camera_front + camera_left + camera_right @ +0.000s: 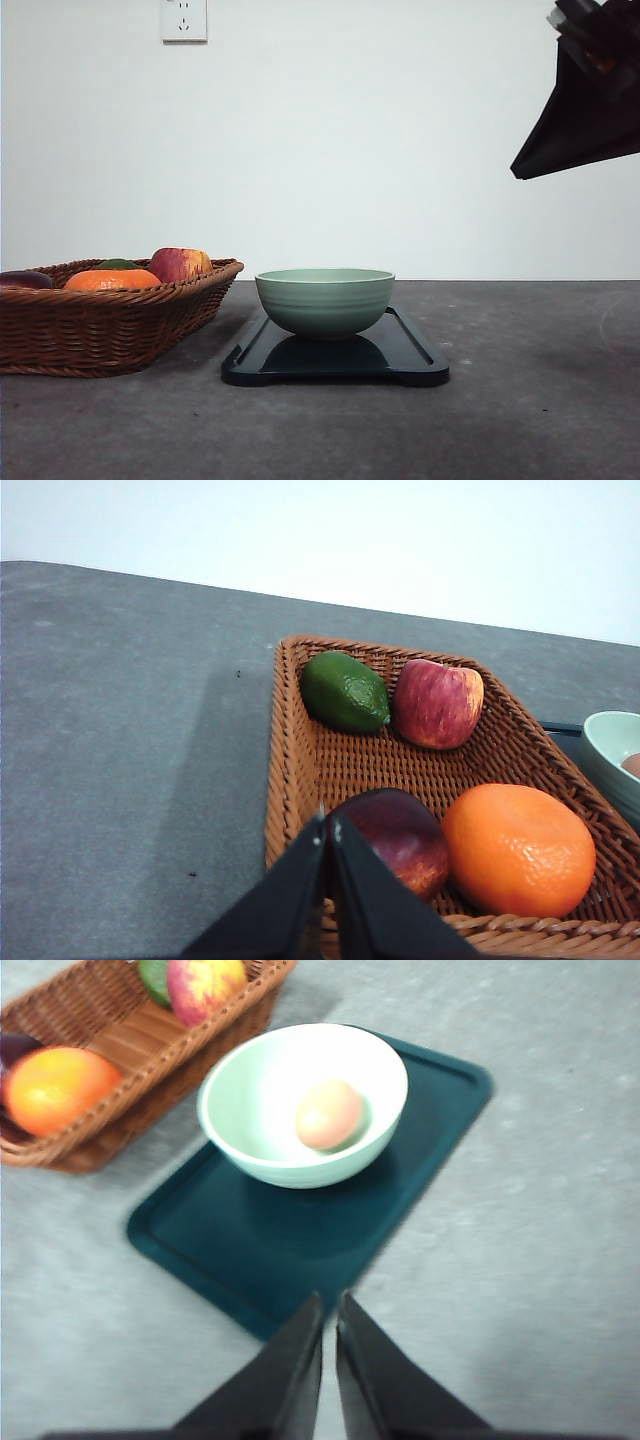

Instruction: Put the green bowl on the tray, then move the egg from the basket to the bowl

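The green bowl [324,298] stands on the dark tray [410,355] at the table's middle, and the egg [328,1114] lies inside the green bowl [300,1100]. To its left sits the wicker basket [95,325]. My right gripper [329,1305] is shut and empty, raised to the right of the tray [270,1250]; its arm [590,95] shows at the upper right of the front view. My left gripper [329,828] is shut with nothing in it, held over the near rim of the basket [290,780].
The basket holds an apple [437,702], an orange fruit [518,850], a green avocado-like fruit [344,691] and a dark red fruit [400,838]. A wall with a socket [184,19] stands behind the grey table.
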Controlling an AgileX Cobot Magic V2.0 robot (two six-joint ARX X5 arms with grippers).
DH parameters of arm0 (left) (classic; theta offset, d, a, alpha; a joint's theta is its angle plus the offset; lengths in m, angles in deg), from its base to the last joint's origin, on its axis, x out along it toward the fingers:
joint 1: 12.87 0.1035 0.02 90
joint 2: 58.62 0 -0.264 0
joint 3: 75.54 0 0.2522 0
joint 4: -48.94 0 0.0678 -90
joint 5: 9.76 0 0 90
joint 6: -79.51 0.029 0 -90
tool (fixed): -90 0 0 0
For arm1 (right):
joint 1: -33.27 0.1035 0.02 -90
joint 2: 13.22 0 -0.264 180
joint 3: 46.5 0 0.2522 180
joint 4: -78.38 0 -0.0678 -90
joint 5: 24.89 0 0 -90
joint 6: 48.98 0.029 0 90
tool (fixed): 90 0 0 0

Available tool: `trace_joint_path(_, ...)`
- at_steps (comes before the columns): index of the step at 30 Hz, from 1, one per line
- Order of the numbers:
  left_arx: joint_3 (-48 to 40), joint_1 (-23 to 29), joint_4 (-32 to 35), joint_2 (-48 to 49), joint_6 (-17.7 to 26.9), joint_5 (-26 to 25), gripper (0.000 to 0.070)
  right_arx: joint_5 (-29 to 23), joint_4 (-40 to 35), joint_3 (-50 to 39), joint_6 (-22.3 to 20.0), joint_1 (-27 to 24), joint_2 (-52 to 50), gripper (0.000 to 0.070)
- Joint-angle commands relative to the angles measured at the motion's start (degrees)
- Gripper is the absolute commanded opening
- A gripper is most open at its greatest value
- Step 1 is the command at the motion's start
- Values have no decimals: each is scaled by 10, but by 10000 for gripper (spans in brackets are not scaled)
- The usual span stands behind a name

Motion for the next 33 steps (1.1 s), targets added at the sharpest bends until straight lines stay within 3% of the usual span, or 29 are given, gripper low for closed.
trace_joint_path(1, -11, 1, 6, 0, 8, -1, 0, -31, -4, -1, -52, -3, -9, 18)
trace_joint_path(4, -11, 1, 6, 0, 8, -1, 0, -75, -19, -23, -67, -25, -51, 18)
trace_joint_path(8, -11, 1, 6, 0, 8, -1, 0, -78, -68, -75, -82, -84, -143, 18)
trace_joint_path(16, -11, 1, 6, 0, 8, -1, 0, -79, -59, -208, -55, -195, -357, 18)
trace_joint_path(24, -11, 1, 6, 0, 8, -1, 0, -79, -70, -305, -41, -207, -490, 18)
trace_joint_path(33, -11, 1, 6, 0, 8, -1, 0, -68, -57, -311, -39, -211, -494, 18)
